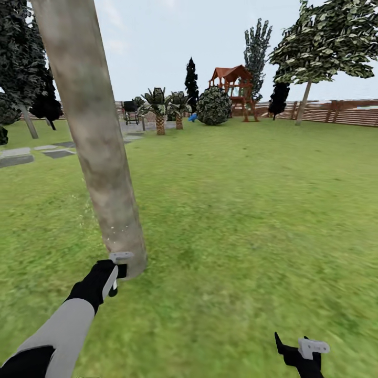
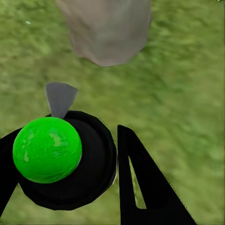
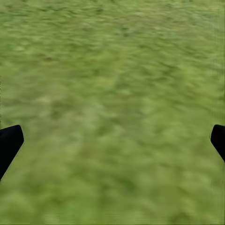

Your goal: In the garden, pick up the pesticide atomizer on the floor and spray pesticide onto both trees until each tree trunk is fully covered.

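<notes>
A thick mottled grey-brown tree trunk rises close in front of me at the left. Its base also appears in the left wrist view. My left gripper is low beside that base, shut on the pesticide atomizer, a black round body with a green ball on top. Its grey nozzle points at the trunk's foot. A few white specks of pesticide dot the lower trunk. A second tree stands far right by the fence. My right gripper hangs open over grass.
Grey paving stones lie at the left. Far back stand a round bush, small palm-like plants, a red-roofed play tower and a brown slat fence. Lawn stretches ahead and to the right.
</notes>
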You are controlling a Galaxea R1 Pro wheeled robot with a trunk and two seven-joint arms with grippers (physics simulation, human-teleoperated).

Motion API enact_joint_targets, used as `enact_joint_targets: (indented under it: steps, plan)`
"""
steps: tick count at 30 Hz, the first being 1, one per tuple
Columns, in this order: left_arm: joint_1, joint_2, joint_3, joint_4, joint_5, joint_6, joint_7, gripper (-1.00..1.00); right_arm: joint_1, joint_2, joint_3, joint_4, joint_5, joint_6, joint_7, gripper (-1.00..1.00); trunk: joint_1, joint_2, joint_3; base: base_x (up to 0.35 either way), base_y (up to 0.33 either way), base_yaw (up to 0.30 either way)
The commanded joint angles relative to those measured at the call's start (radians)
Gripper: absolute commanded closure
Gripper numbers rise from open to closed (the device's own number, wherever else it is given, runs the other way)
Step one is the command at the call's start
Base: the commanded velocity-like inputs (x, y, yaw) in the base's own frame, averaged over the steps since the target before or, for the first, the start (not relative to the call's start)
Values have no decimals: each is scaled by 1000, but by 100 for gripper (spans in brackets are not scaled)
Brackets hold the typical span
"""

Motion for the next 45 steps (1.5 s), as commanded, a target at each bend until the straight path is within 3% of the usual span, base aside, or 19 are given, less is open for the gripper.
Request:
enact_joint_targets:
  steps: [1, 2, 4, 5, 9, 12, 15, 19, 22, 29, 32, 36, 38, 40, 43, 45]
  plan:
    - [1, 6, 2, 0, 1, -1, 0, 100, 0, 0, 0, 0, 0, 0, 0, -100, 0, 0, 0, 165, -168, 275]
    - [2, 12, 3, 1, 1, -2, 1, 100, 0, 0, 0, 0, 0, 0, 0, -100, 0, 0, 0, 169, -148, 273]
    - [3, 51, 3, 9, 0, -2, 0, 100, 0, 0, -1, 0, 0, 0, 0, -100, 0, 0, 0, 47, -37, 86]
    - [3, 52, -2, 14, 0, -2, -1, 100, 0, 0, -1, 0, 0, 0, 0, -100, 0, 0, 0, 3, -2, 6]
    - [3, -14, -8, 14, 3, 3, -4, 100, 0, 0, -1, 0, 0, 0, 0, -100, 0, 0, 0, 0, 0, 0]
    - [3, -25, -10, 15, 2, 6, -4, 100, 0, 0, -1, 0, 0, 0, 0, -100, 0, 0, 0, 97, 5, 0]
    - [11, -5, -5, 27, 1, 7, -4, 100, 0, 0, -1, 0, 0, 0, 0, -100, 0, 0, 0, 280, 78, 0]
    - [33, 62, -4, 37, 0, 8, -4, 100, 0, 0, -1, 0, 0, 0, 0, -100, 0, 0, 0, 75, 21, 0]
    - [38, 73, -8, 37, 0, 6, -4, 100, 0, 0, -1, 0, 0, 0, 0, -100, 0, 0, 0, 5, 1, 0]
    - [38, -10, -41, 20, 4, 10, -5, 100, 0, 0, -1, 0, 0, 0, 0, -100, 0, 0, 0, -14, 7, 0]
    - [37, -4, -42, 8, 2, 11, -5, 100, 0, 0, -1, 0, 0, 0, 0, -100, 0, 0, 0, -223, 115, 0]
    - [34, 42, -35, -34, 0, 16, -5, 100, 0, 0, -1, 0, 0, 0, 0, -100, 0, 0, 0, -292, 148, 0]
    - [30, 48, -37, -37, 1, 28, -4, 100, 0, 0, -1, 0, 0, 0, 0, -100, 0, 0, 0, -143, 66, 0]
    - [25, 35, -42, -43, 4, 57, -4, 100, 0, 0, -1, 0, 0, 0, 0, -100, 0, 0, 0, -28, 13, 0]
    - [23, -27, -45, -96, 4, 80, -4, 100, 0, 0, -1, 0, 0, 0, 0, -100, 0, 0, 0, -6, 3, 0]
    - [22, -51, -46, -135, 4, 103, -4, 100, 0, 0, -1, 0, 0, 0, 0, -100, 0, 0, 0, -1, 0, 0]
